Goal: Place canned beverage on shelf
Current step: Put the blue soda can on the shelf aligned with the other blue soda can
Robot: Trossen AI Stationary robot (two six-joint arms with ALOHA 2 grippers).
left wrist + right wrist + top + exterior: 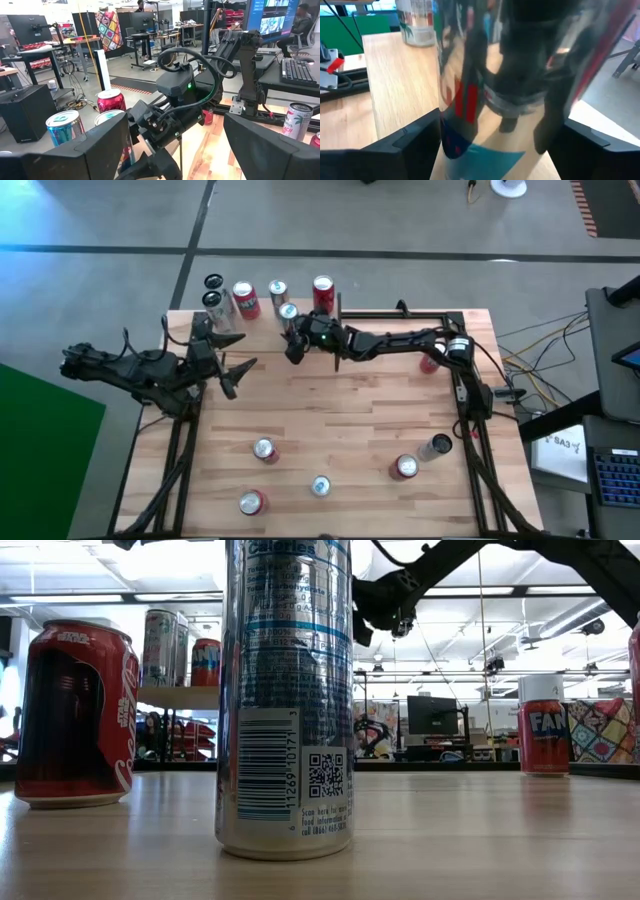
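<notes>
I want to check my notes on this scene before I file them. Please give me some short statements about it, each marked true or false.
1. The left gripper is open and holds nothing. True.
2. The right gripper is at the shelf, by a can. True.
3. The shelf has no cans on it. False: several stand on it.
4. Every can is on the shelf. False: several cans stand on the table.

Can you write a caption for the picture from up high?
Right gripper reaches a can on the shelf; left gripper waits open beside it.
</notes>
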